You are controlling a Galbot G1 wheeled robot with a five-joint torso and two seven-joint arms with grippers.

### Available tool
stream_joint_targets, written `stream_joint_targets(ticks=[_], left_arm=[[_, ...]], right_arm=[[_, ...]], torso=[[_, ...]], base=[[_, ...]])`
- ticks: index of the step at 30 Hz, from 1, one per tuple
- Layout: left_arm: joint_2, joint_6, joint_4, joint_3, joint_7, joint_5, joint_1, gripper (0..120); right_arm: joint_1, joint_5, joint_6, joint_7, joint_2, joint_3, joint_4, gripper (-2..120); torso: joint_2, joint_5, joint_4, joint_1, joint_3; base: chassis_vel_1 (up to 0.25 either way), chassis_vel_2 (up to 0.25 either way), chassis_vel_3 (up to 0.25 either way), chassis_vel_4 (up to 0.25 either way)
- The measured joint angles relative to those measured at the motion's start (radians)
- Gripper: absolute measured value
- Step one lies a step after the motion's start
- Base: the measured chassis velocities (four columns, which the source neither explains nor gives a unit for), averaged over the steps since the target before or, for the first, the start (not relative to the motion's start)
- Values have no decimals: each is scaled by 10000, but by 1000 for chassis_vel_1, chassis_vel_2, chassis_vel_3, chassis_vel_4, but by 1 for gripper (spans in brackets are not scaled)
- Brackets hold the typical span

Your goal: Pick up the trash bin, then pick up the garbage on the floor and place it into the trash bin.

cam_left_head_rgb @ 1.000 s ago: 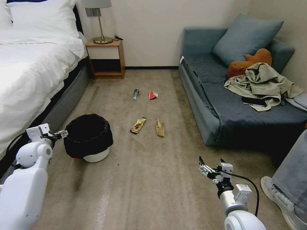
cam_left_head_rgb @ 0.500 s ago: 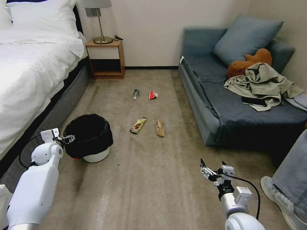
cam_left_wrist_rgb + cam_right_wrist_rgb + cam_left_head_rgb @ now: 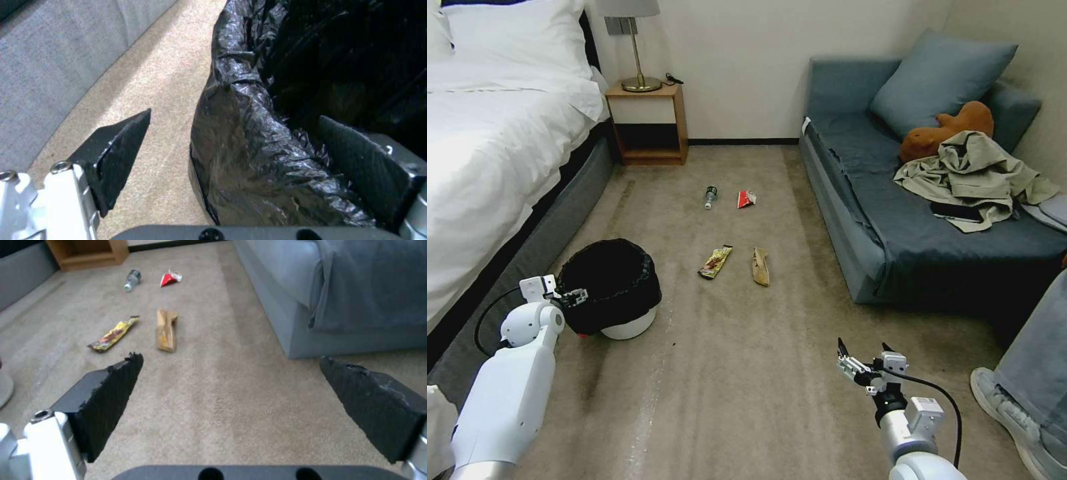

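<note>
The trash bin [image 3: 610, 290] is short, round and white, with a black bag over its rim; it stands on the carpet by the bed. My left gripper [image 3: 570, 293] is open at the bin's near-left rim [image 3: 240, 140], one finger outside the bag and the other inside. The garbage lies farther out on the floor: a gold-brown wrapper [image 3: 715, 261], a tan paper wrapper [image 3: 760, 266], a red-and-white packet [image 3: 746, 199] and a small bottle [image 3: 710, 197]. My right gripper [image 3: 860, 357] hangs open over bare carpet, well short of the tan paper wrapper [image 3: 166, 329].
A white bed [image 3: 487, 147] runs along the left and a blue sofa [image 3: 934, 220] along the right, with a carpet lane between them. A wooden nightstand [image 3: 648, 123] stands at the back wall. A person's shoe [image 3: 1014, 413] rests at the lower right.
My left arm has swung in from the bed side and lowered, bringing its open gripper onto the bin's rim. The right gripper has shifted slightly toward me.
</note>
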Motion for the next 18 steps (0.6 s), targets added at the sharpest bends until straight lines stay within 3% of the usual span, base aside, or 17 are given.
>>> stream_joint_targets(ticks=[15, 18], left_arm=[[-13, 0, -8, -111, 193, 198, 138, 44], [-5, 128, -38, -186, 295, 284, 303, 33]], right_arm=[[-90, 176, -45, -17, -41, -188, 234, 100], [-51, 190, -71, -23, -46, -232, 221, 100]], torso=[[3, -4, 0, -1, -2], [-3, -45, 8, 0, 7]], base=[[0, 0, 0, 0], [0, 0, 0, 0]])
